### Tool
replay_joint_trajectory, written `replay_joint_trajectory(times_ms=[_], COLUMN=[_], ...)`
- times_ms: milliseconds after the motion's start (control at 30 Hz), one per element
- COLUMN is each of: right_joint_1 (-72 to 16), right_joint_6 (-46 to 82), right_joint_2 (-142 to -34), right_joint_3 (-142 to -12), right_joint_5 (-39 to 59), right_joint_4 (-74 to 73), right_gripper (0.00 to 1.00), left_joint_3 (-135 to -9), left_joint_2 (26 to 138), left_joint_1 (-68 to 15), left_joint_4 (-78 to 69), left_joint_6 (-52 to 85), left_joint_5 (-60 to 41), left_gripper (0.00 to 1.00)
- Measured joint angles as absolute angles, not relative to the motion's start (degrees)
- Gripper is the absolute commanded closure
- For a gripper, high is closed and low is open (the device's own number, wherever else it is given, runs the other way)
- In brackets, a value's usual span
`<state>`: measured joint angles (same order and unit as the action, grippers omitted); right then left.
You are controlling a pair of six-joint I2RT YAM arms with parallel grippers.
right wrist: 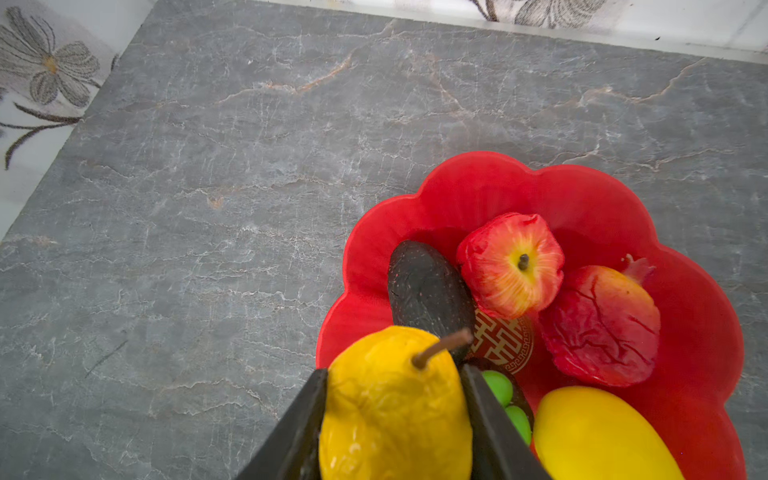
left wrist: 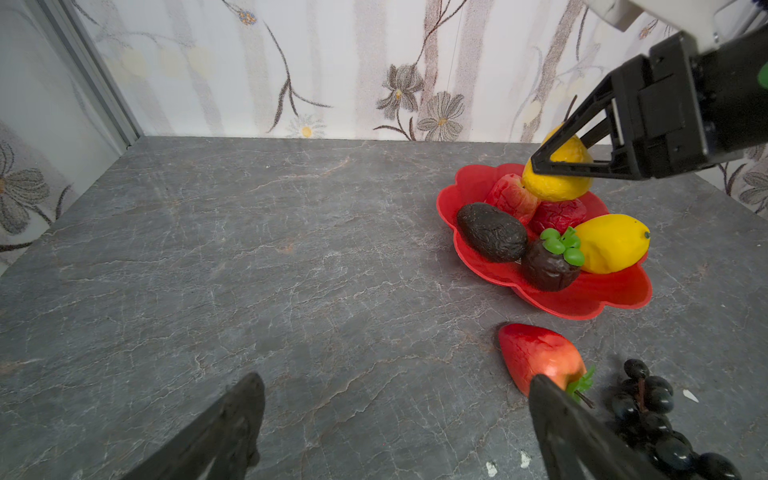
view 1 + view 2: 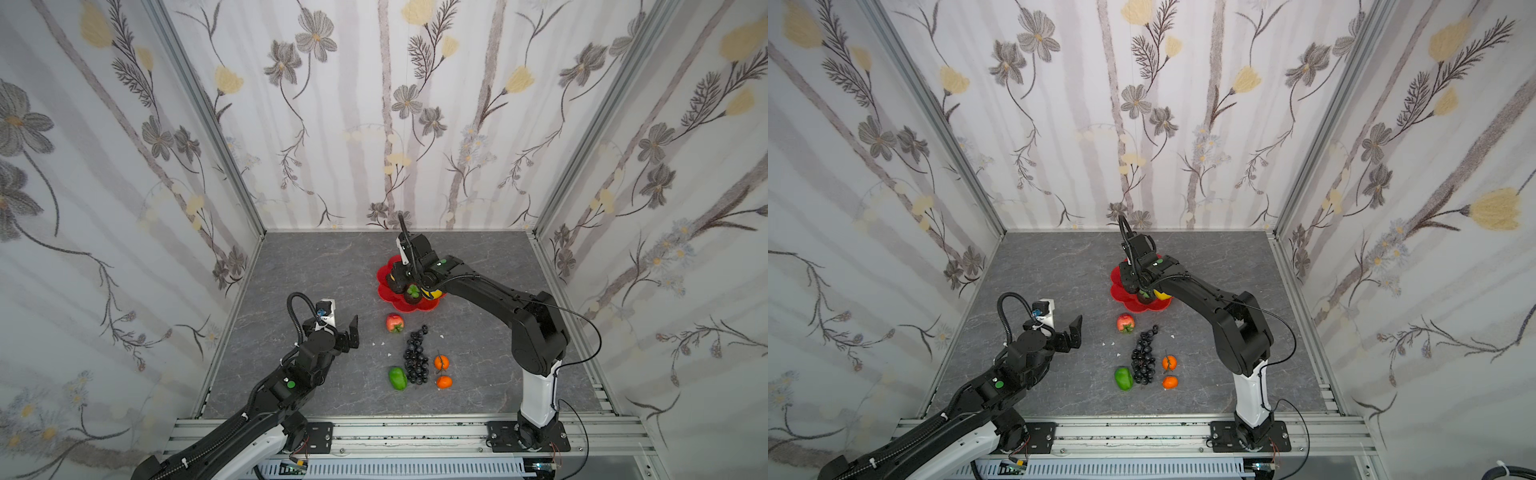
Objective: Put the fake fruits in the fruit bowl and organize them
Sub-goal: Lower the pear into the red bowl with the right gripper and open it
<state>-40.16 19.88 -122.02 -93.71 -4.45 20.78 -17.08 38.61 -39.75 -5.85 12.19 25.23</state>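
Top views both show grey veined tabletop (image 3: 324, 266), floral walls (image 3: 353, 124); right tool (image 1: 392, 374) clamps pear (image 1: 386, 419), left tool (image 2: 395, 380) spread.

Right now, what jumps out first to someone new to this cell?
The right gripper clamps a yellow pear over the part-filled red fruit bowl, mid-table. Nearer the front, a black grape bunch lies on the grey table between a green fruit and two oranges, a strawberry toward the bowl. The left gripper hangs open and empty to their left.

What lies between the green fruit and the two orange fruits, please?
The black grape bunch lies between the green fruit and the orange fruits, in both top views.
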Motion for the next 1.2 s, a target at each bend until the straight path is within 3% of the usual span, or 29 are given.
replay_joint_trajectory(times_ms=[1200], right_joint_1=[-44.3], right_joint_6=[19.9], right_joint_2=[-133.6], right_joint_3=[-101.1], right_joint_5=[-6.6], right_joint_4=[25.6], right_gripper=[0.50], left_joint_3=[-17.0], left_joint_2=[36.8], left_joint_1=[-39.7], left_joint_4=[-5.8], left_joint_6=[12.0], left_joint_5=[25.3], left_gripper=[0.00])
